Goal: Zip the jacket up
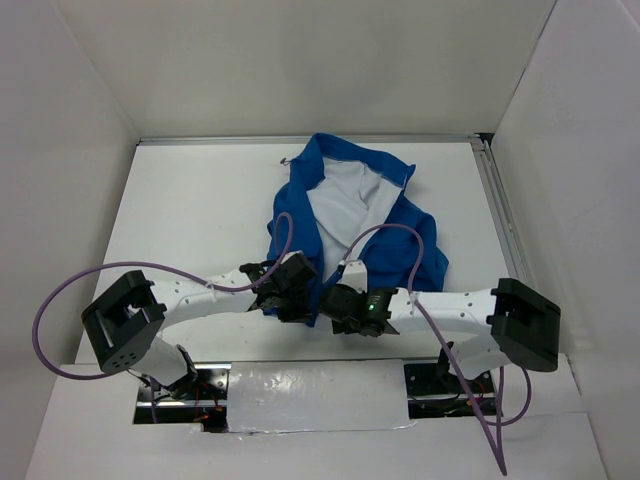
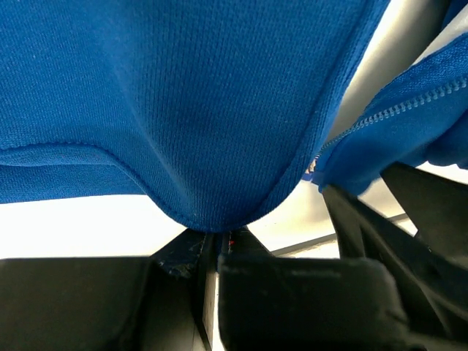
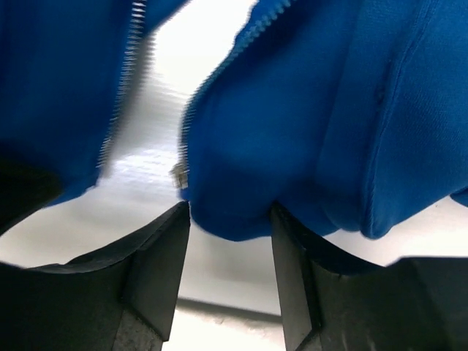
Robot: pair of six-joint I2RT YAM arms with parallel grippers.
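The blue jacket (image 1: 355, 215) lies open on the white table, white lining up, collar at the far end. Both grippers meet at its near hem. My left gripper (image 1: 297, 292) is shut on the left panel's hem (image 2: 208, 212); the cloth is pinched between its tips (image 2: 217, 238). My right gripper (image 1: 337, 302) is open, its jaws either side of a bulge of the right panel's bottom corner (image 3: 241, 212). A small metal zipper end (image 3: 178, 174) sits just above its left finger (image 3: 157, 248). Zipper teeth (image 3: 219, 66) run up both panel edges, apart.
White walls close in the table on three sides, with metal rails at the back (image 1: 310, 140) and right (image 1: 500, 220). Purple cables (image 1: 60, 300) loop off both arms. A silvery taped sheet (image 1: 310, 395) covers the near edge between the bases.
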